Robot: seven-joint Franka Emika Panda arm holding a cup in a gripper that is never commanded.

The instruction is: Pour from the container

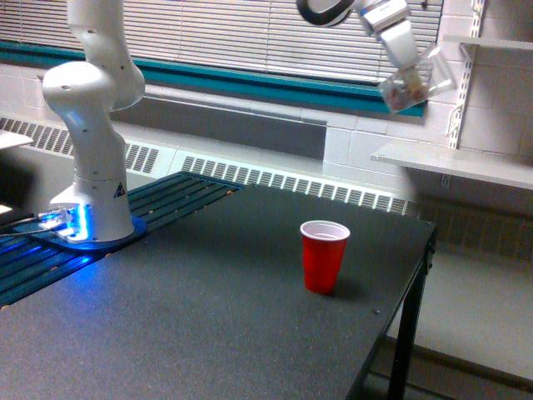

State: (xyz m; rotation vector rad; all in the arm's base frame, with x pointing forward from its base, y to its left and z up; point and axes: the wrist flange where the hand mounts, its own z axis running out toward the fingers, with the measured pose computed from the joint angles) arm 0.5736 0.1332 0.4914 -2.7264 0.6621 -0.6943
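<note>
The table [208, 308] carries the arm base [92, 200] at far left and a red cup [324, 256] near the right edge. The gripper [401, 58], high at upper right, is clamped on the tilted jar [412, 83], well above the cup. Risk: tipping further here would spill the brown contents past the cup.

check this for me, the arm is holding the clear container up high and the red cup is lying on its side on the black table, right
Not quite. The exterior view shows the red cup standing upright on the black table, not lying on its side. The rest holds: the gripper holds the clear container up high.
</note>
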